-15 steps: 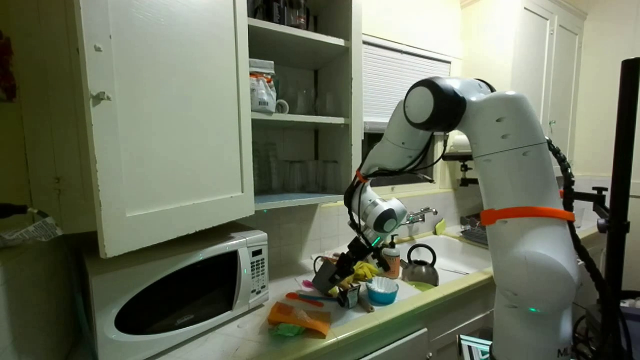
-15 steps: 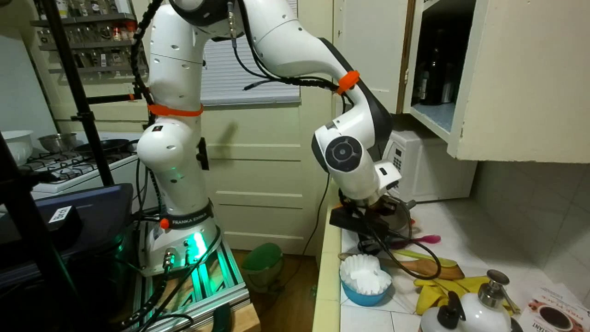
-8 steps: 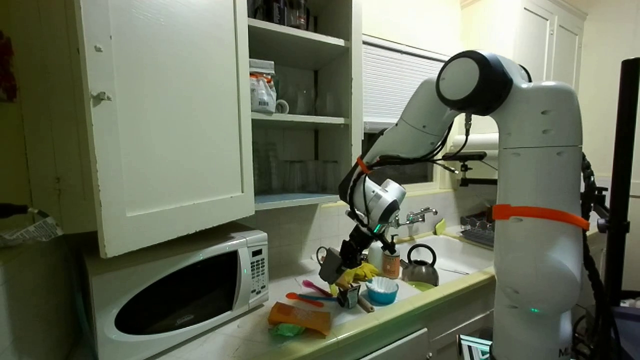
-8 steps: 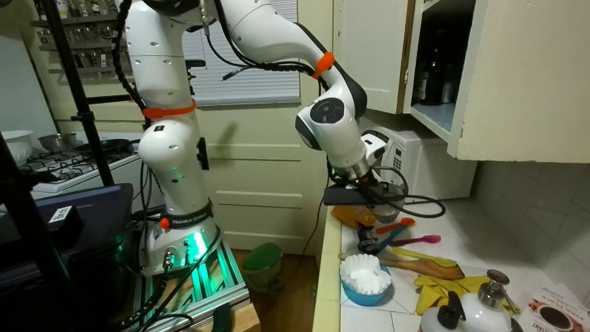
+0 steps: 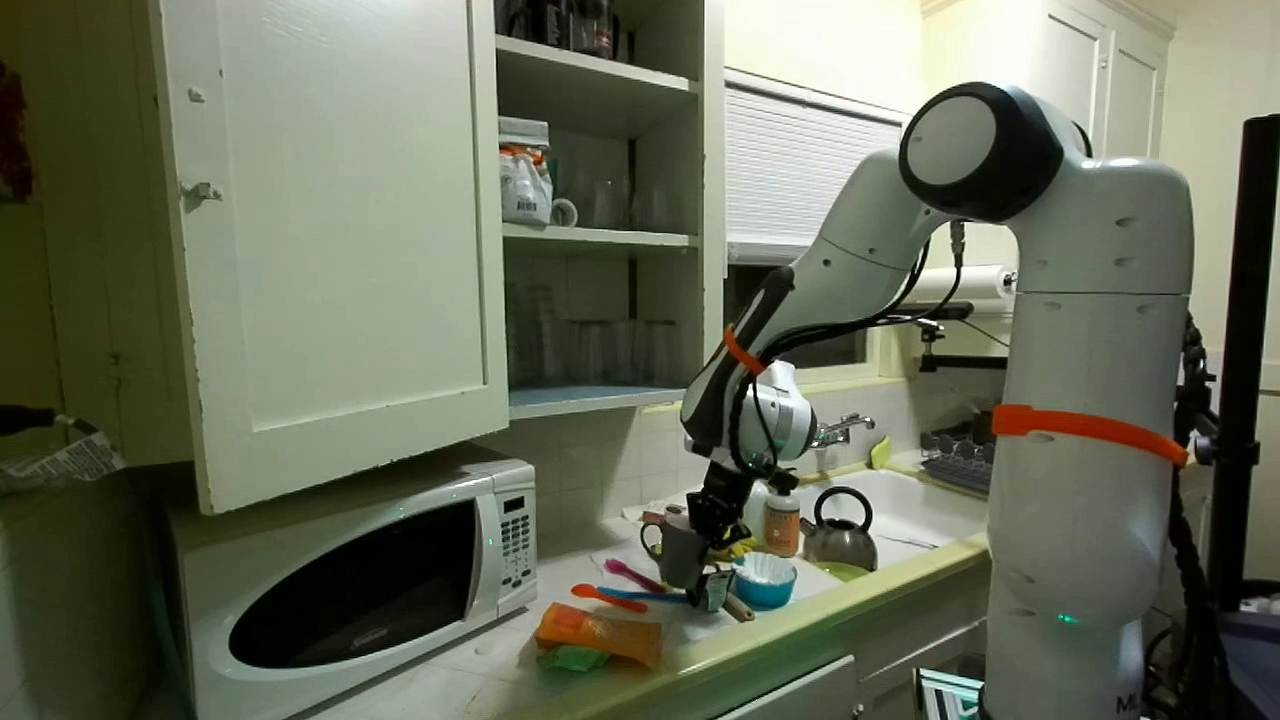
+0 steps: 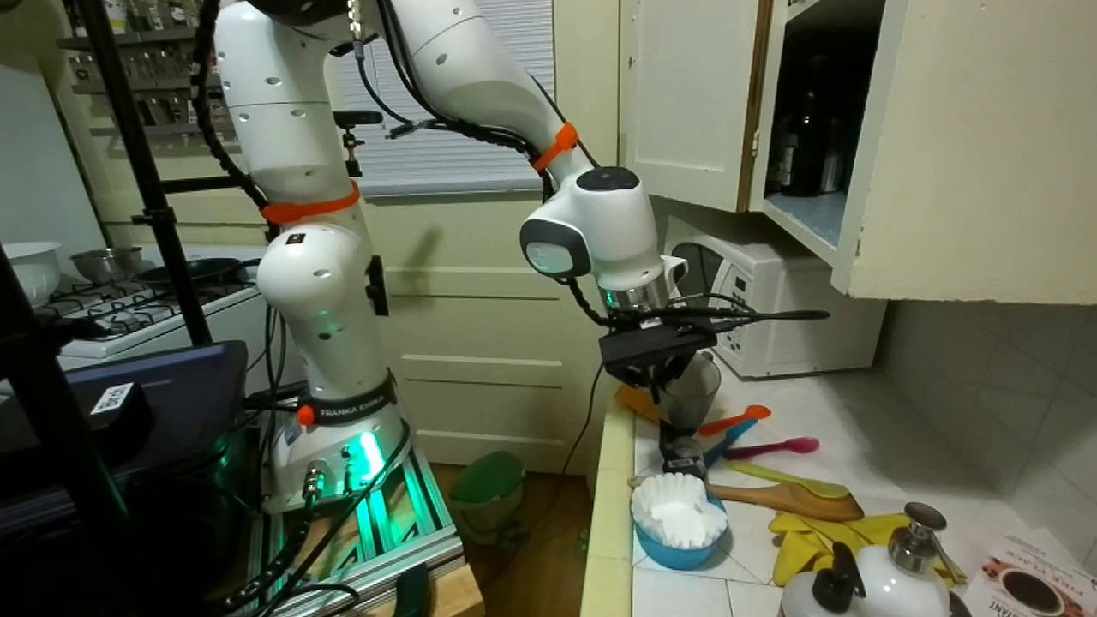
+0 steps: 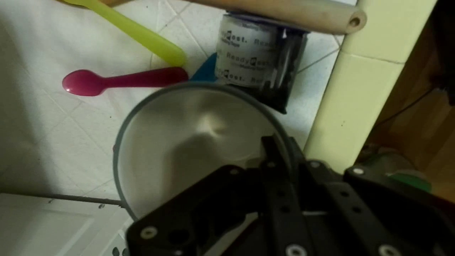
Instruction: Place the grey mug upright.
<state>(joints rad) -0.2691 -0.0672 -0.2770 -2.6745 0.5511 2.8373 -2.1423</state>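
Observation:
The grey mug (image 5: 680, 553) is close to upright with a slight lean, its handle towards the microwave side. Its mouth faces up at the camera in the wrist view, showing a pale interior (image 7: 192, 149). My gripper (image 7: 282, 142) is shut on the mug's rim, with one finger inside the wall and one outside. In an exterior view the mug (image 6: 692, 392) hangs beside the black gripper, over the counter by the tape dispenser. Whether its base touches anything below cannot be told.
A tape dispenser (image 7: 249, 53) lies right beside the mug. Around it are a pink spoon (image 7: 131, 80), a blue bowl with paper liners (image 6: 677, 523), an orange packet (image 5: 600, 635) and a yellow cloth (image 6: 823, 540). The kettle (image 5: 840, 540) stands by the sink, the microwave (image 5: 370, 580) opposite.
The mug has turned from a strong tilt to nearly upright as my wrist rotated. The arm has drawn back, and the gripper has swung to point downward, still holding the rim.

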